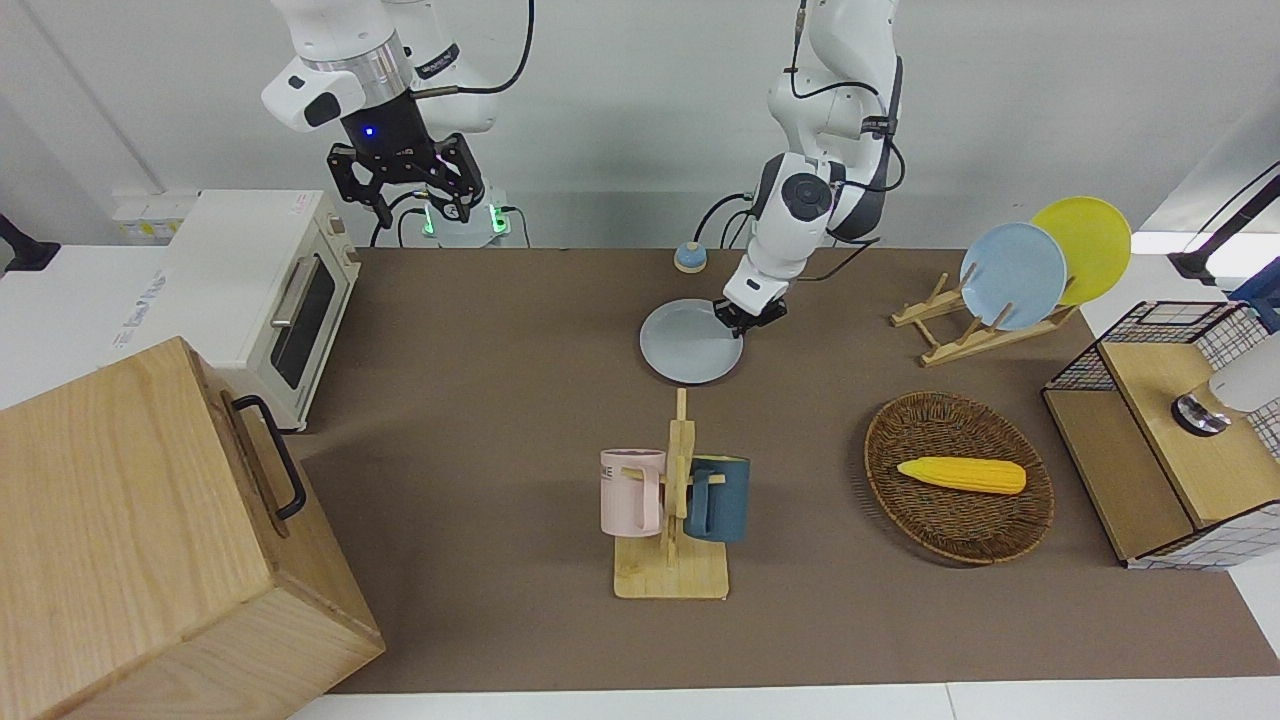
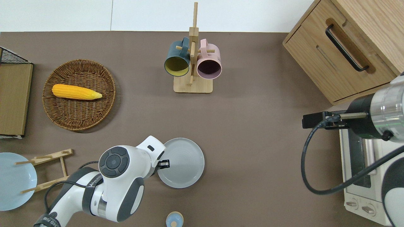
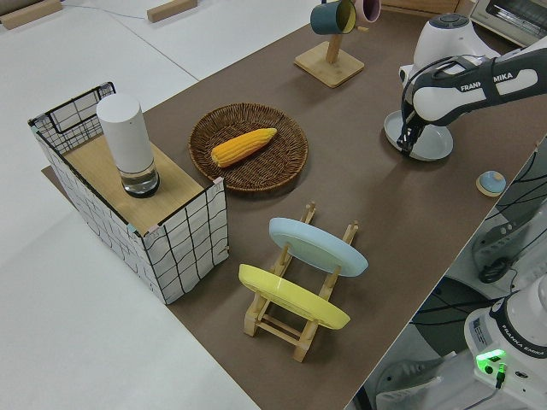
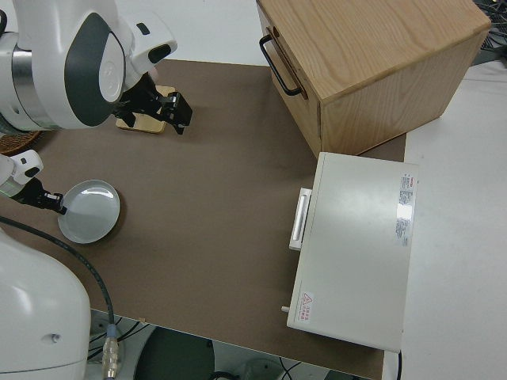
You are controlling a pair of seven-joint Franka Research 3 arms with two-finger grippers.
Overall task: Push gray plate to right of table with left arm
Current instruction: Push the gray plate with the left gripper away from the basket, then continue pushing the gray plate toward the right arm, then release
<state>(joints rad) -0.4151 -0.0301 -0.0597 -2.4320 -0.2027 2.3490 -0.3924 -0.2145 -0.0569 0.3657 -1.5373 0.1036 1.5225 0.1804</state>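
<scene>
On the large brown matte table (image 1: 500, 400), the round pale gray plate (image 2: 184, 164) lies nearer the robots than the wooden mug rack (image 2: 192, 63). The left arm's black gripper (image 2: 164, 163) touches its rim; its fingers are shut. Pushing low and level should stop tipping. The right arm is parked.

Sky-blue plate (image 2: 14, 181) cut by the overhead view's edge; left hand's (image 2: 164, 164) fingers indistinct.
</scene>
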